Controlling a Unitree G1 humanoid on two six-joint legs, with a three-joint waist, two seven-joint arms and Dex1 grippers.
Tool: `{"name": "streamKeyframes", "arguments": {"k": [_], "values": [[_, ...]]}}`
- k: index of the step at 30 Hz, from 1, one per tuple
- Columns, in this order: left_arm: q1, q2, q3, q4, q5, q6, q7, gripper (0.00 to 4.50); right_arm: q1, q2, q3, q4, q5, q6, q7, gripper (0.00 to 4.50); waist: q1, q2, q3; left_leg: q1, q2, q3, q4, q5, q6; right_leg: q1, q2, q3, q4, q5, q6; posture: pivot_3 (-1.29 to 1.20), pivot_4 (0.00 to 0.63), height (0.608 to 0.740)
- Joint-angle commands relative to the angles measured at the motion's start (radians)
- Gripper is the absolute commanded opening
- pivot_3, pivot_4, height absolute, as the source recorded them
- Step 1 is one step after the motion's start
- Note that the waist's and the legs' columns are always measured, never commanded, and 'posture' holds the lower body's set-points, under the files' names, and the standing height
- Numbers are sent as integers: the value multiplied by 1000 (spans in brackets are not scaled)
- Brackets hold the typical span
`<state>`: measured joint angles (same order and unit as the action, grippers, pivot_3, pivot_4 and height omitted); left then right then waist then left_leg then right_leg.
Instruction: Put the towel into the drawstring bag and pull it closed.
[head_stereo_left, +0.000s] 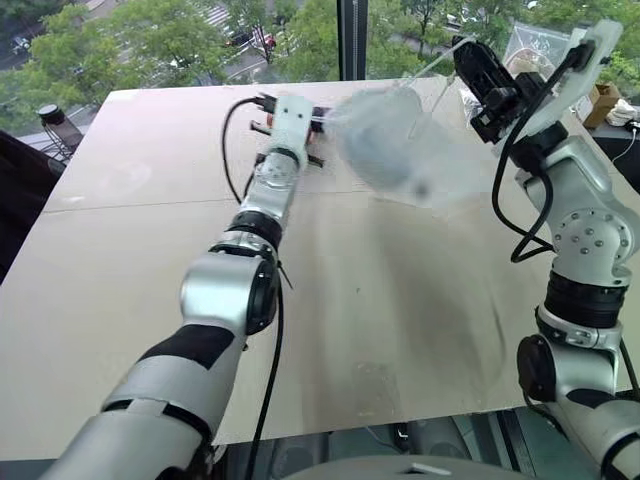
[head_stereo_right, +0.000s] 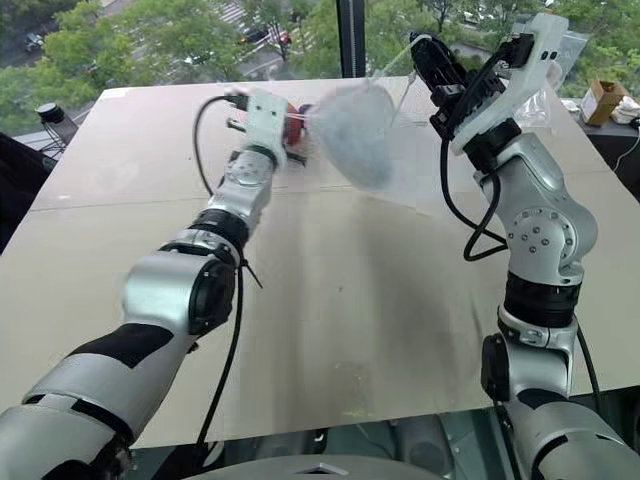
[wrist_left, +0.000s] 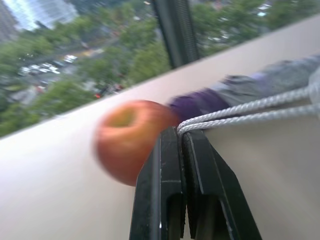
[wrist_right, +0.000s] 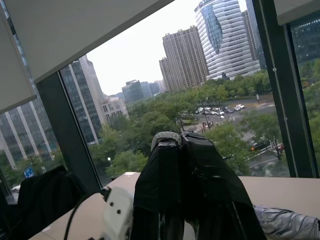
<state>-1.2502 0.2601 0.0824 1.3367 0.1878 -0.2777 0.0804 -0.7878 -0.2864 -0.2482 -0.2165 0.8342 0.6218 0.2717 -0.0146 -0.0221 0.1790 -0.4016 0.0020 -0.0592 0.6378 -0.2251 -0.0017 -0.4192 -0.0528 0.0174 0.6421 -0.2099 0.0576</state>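
The drawstring bag (head_stereo_left: 400, 140), a thin white see-through pouch, hangs blurred above the far middle of the table between both grippers. The towel (head_stereo_right: 350, 128) shows through it as a pale blue bulk inside. My left gripper (wrist_left: 181, 133) is shut on the bag's white cords (wrist_left: 250, 110), which run taut from its fingertips toward the bag. In the head views, that left gripper (head_stereo_left: 305, 115) sits just left of the bag. My right gripper (head_stereo_left: 462, 50) is raised at the bag's right and is shut on a thin cord (head_stereo_right: 395, 62) leading down to the pouch.
A red apple (wrist_left: 127, 140) and a folded grey-and-purple umbrella (wrist_left: 240, 90) lie on the table (head_stereo_left: 120, 250) just beyond the left gripper. Clear plastic bags (head_stereo_left: 535, 50) and a cardboard box (head_stereo_left: 603, 100) sit at the far right. A dark bottle (head_stereo_left: 55, 125) stands off the table's far left corner.
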Motion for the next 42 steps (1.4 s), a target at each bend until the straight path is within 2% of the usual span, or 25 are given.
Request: {"name": "streamKeyframes", "arguments": {"k": [1,6,11,15,17,19,22,25,28,31,36,39,42], "values": [[48,50,-38,-86,46,-99,94,104,-38,-10,-12,-1,15,-19,28,0,0,0,0,0,0,0,0,0,0,0,0,0,0,0,0,0,150,740],[151,152,-61,-257,87,-140,168,104,-62,-5,2,71,-32,-44,37,0,-3,0,0,0,0,0,0,0,0,0,0,0,0,0,0,0,150,740],[279,279,-16,-608,141,-39,239,104,-97,-8,44,218,-214,-169,10,0,-3,0,0,0,0,0,0,0,0,-1,0,1,1,0,0,0,150,740],[329,347,25,-882,191,82,255,104,-152,-30,118,352,-432,-376,1,0,-2,0,0,0,0,1,0,0,0,-1,0,1,1,0,0,0,150,740],[310,371,27,-983,226,130,246,104,-187,-59,184,432,-605,-548,-30,0,2,0,0,-1,0,1,0,0,0,-3,0,1,1,0,0,0,150,740],[279,387,22,-1048,254,160,240,104,-221,-63,209,494,-698,-670,-61,0,3,0,0,-2,0,1,0,0,-1,-3,0,1,1,0,0,0,150,740],[250,382,33,-1076,249,204,235,104,-258,-47,184,569,-742,-758,-120,0,0,0,0,-2,0,1,0,0,-1,-3,0,1,0,0,0,0,150,740],[282,376,61,-1078,235,233,248,104,-259,-94,204,626,-857,-837,-179,0,-2,0,0,-1,0,2,-1,0,-1,-3,0,2,0,0,0,0,150,740],[326,359,85,-1088,221,261,259,104,-243,-108,198,652,-901,-857,-216,0,-6,0,0,0,0,3,-1,0,-1,-3,0,3,1,0,0,0,150,740],[398,273,175,-1092,117,352,274,104,-201,-107,166,659,-924,-822,-291,0,-6,0,0,0,0,3,-1,0,-1,-3,0,3,1,0,0,0,150,740],[480,130,387,-1116,-58,547,369,104,-174,-14,-19,646,-785,-646,-499,0,-7,-1,-1,0,0,4,-1,0,-1,-3,-1,5,1,0,0,0,150,740],[530,97,407,-1175,-67,602,400,104,-164,42,-145,647,-692,-555,-638,0,-5,-1,-1,0,0,4,-1,0,-1,-3,-1,5,2,0,0,0,150,740],[550,90,405,-1212,-75,630,407,104,-158,58,-177,638,-655,-517,-684,0,1,-1,-1,-1,0,4,-1,0,-1,-3,-1,4,2,0,0,0,150,740]]}}
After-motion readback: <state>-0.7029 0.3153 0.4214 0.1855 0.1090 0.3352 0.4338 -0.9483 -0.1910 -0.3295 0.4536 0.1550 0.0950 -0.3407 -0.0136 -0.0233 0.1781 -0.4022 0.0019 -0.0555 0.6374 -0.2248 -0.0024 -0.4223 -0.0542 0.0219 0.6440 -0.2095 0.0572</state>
